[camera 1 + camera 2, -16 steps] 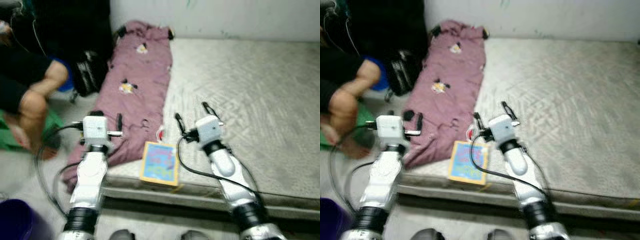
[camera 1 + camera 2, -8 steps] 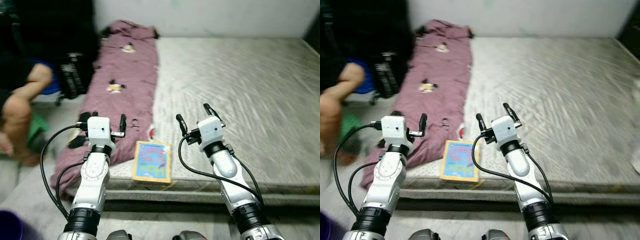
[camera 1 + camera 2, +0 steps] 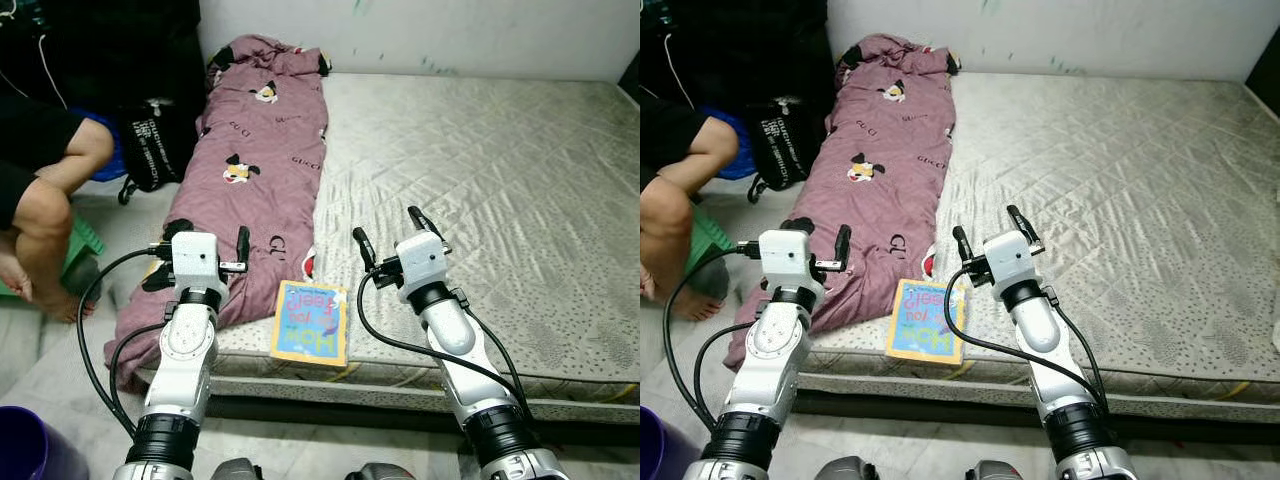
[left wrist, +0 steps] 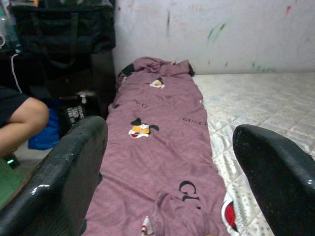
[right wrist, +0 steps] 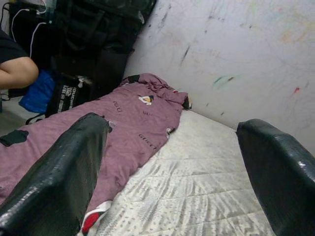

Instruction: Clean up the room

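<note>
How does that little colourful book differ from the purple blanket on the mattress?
The book is small, flat and stiff, bright blue with a yellow border; the purple blanket is long, soft and rumpled, printed with cartoon figures. The book sits at the mattress's near edge; the blanket runs along its left side, spilling over. Both lie on the mattress.

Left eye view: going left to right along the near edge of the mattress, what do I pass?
Person's bare leg → left gripper, open → purple printed blanket → yellow-bordered book → right gripper, open → bare grey mattress.
</note>
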Robot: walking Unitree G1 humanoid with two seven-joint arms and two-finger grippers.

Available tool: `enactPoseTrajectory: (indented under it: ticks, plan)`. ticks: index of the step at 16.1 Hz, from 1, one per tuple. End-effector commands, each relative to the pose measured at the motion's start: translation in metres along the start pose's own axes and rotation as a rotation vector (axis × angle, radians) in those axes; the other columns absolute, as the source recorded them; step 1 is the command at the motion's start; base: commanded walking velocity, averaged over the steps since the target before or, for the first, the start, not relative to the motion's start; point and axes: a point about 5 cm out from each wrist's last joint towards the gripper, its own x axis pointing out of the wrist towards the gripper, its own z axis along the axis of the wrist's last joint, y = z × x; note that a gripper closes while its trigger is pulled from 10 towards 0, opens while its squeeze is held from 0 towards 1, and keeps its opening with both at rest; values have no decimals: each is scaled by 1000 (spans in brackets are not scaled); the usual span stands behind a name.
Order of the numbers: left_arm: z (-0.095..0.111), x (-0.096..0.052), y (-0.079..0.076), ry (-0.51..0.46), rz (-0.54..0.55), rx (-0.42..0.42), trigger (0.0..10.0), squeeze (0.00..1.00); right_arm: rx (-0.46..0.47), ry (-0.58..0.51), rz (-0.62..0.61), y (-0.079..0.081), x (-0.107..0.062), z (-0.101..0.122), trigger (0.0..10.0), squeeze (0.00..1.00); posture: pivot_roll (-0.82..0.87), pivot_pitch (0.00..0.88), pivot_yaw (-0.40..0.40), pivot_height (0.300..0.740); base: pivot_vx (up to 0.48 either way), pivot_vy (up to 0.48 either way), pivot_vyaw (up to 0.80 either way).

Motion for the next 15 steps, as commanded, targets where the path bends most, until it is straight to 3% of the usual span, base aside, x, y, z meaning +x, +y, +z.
enactPoseTrajectory:
  ticks: [1,15]
  plan:
    - [1,1,1,-4,-1,-1,10000,0,-5,-4,8,-1,2,2,10000,0,-44,0,18,740,0,-281,0]
    - [2,3,0,-6,3,-8,10000,0,-8,-12,12,-3,5,3,10000,0,-42,0,11,740,0,-284,0]
